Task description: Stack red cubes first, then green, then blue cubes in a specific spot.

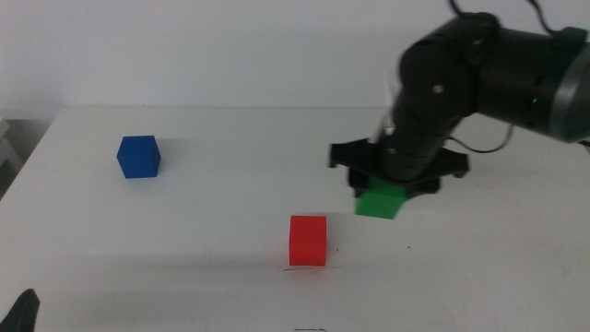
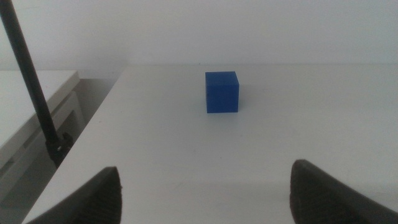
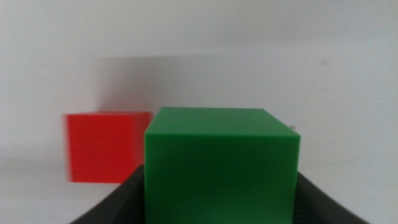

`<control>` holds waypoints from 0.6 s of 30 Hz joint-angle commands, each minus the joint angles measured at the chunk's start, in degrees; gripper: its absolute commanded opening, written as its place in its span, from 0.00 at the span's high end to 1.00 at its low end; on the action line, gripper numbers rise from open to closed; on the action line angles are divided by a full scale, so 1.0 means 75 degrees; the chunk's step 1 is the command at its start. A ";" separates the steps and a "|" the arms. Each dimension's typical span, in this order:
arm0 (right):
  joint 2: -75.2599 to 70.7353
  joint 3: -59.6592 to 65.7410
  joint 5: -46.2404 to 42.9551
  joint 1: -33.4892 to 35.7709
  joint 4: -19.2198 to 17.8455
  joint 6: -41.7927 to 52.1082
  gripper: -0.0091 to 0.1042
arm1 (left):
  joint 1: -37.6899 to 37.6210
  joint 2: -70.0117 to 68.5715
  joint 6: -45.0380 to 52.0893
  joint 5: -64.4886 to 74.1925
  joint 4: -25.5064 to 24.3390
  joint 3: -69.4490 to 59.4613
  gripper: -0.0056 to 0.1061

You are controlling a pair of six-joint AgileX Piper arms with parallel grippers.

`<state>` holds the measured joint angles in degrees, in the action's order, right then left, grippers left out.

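Left gripper (image 2: pixel 204 190) waits at bottom left, jaws apart, nothing held. Red cube (image 1: pixel 308 240) sits bottom centre on the marked spot (image 1: pixel 308 268), so step one looks done; right gripper (image 1: pixel 383 187), right of centre, is clamped on the green cube (image 1: pixel 380 202), seemingly lifted off the tabletop (image 1: pixel 212 212). Blue cube (image 1: pixel 138 156) sits untouched upper left: green and blue left.

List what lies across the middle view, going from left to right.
left gripper waiting at the bottom edge → blue cube → red cube → green cube, held in the right gripper.
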<state>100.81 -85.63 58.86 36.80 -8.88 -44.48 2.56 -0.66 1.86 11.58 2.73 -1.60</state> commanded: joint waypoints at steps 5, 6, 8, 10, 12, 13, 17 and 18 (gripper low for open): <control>0.0442 -0.1377 0.0424 0.0669 -0.0680 -0.0650 0.93 | -0.0029 -0.0198 -0.0012 -0.0634 0.0067 0.0011 0.14; 0.0595 -0.1600 0.0604 0.0722 -0.0702 -0.0650 0.93 | -0.0029 -0.0198 -0.0012 -0.0634 0.0067 0.0011 0.14; 0.0984 -0.2156 0.0948 0.0847 -0.0721 -0.0650 0.93 | -0.0029 -0.0198 -0.0012 -0.0634 0.0067 0.0011 0.14; 0.1328 -0.2640 0.1231 0.0954 -0.0728 -0.0624 0.93 | -0.0029 -0.0198 -0.0012 -0.0634 0.0067 0.0011 0.14; 0.1591 -0.2955 0.1412 0.1032 -0.0720 -0.0577 0.93 | -0.0029 -0.0198 -0.0012 -0.0634 0.0067 0.0011 0.14; 0.1667 -0.3027 0.1432 0.1058 -0.0700 -0.0561 0.93 | -0.0029 -0.0198 -0.0012 -0.0634 0.0067 0.0011 0.14; 0.1857 -0.3065 0.1362 0.1092 -0.0486 -0.0568 0.93 | -0.0029 -0.0198 -0.0012 -0.0634 0.0067 0.0011 0.14; 0.1904 -0.3065 0.1348 0.1109 -0.0432 -0.0560 0.93 | -0.0029 -0.0198 -0.0012 -0.0634 0.0067 0.0011 0.14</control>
<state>118.22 -106.62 69.16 44.95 -11.21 -49.26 2.56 -0.66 1.86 11.58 2.73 -1.60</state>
